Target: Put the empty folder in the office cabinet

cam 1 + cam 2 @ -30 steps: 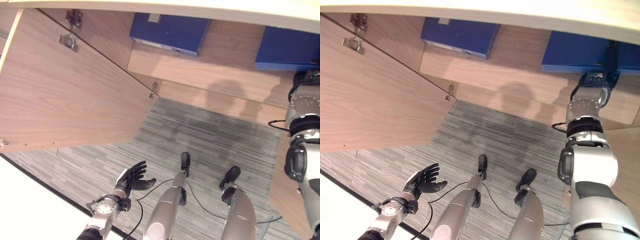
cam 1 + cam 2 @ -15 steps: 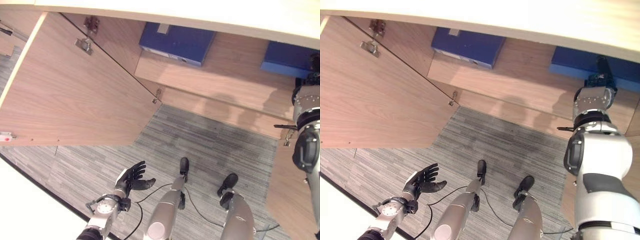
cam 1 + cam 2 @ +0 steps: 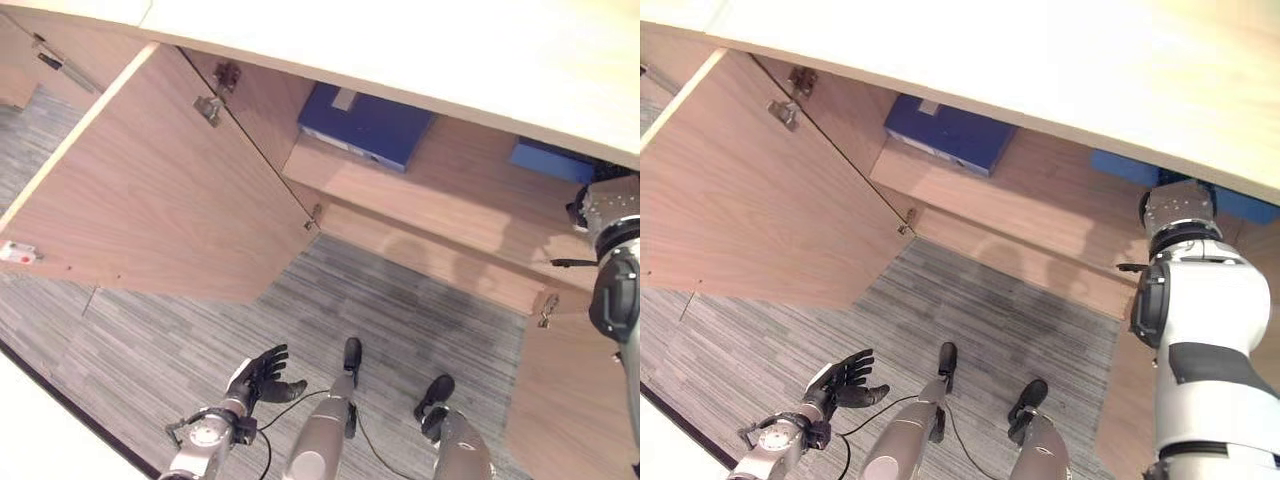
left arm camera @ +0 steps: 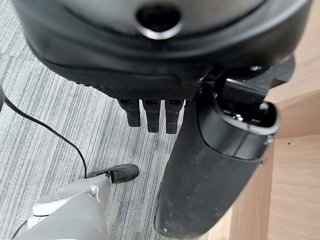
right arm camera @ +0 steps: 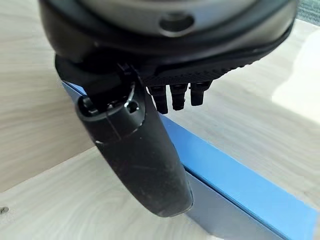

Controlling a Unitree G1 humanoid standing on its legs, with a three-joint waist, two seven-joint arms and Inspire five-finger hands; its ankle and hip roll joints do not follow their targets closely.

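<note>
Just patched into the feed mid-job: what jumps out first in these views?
The open cabinet door swings out wide on the robot's left, baring a wooden shelf. Two blue folders lie on that shelf: one at its left end, the other at its right end, just past the right hand. The left hand hangs low over the grey carpet, fingers spread, holding nothing.

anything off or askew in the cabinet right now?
Nothing stands out. Two blue folders lie flat on the cabinet shelf: one on the left, one on the right by the right hand, which is open beside it without gripping. The cabinet door stands open. The left hand hangs open above the carpet.
</note>
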